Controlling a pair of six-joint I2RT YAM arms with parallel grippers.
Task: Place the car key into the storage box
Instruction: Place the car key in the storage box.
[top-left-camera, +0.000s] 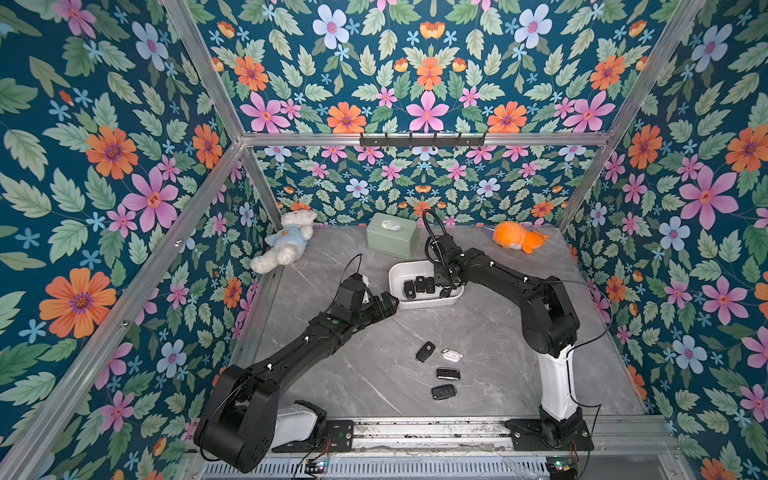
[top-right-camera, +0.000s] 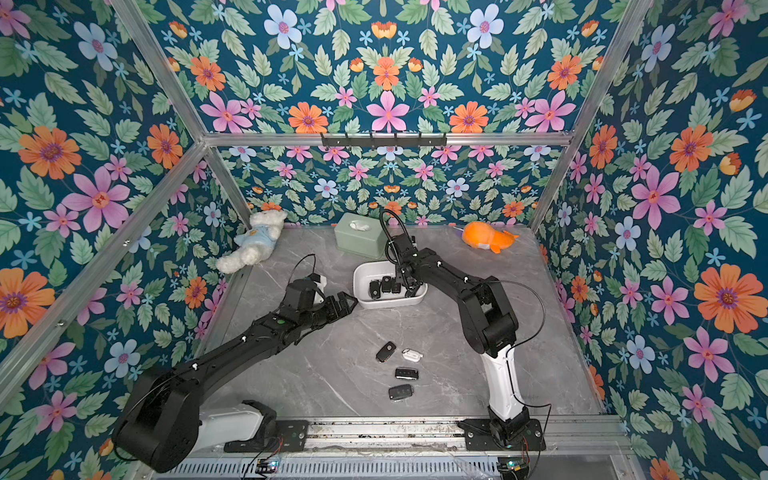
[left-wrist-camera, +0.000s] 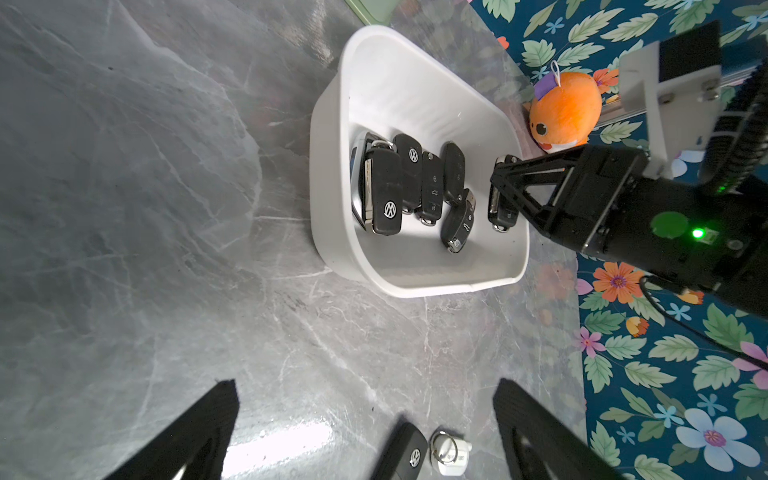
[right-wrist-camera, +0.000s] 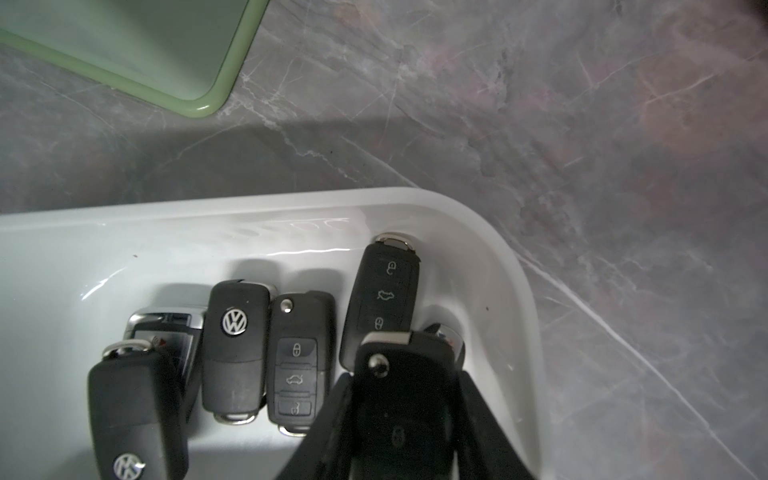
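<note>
As our right arm reaches down into the white storage box, the right jaws are clamped on a black car key, pinching it between them. We hold that key low inside the box, at the end farthest from our left arm and close to the wall. Whether it touches the floor of the box we cannot tell. Beside it, more black key fobs lie in a loose row across the bottom. A silver-trimmed fob sits partly under another, and a buttoned fob has its silver end up against the box wall, right next to the held key.

The left jaws stand wide open with nothing between them. They hang just beside the other end of the box, near its front corner, over the grey marbled worktop.

Toward the front of the worktop, well apart from the box and between our two arm bases, we see four loose fobs. A black fob has a small white fob just beside it. Two further black ones lie nearer the front edge, one just behind the other.

Behind the storage box, near it but apart, sits a sage-green tissue box. A white teddy bear lies in the back corner on our left, and an orange plush toy lies at the back on our right.
</note>
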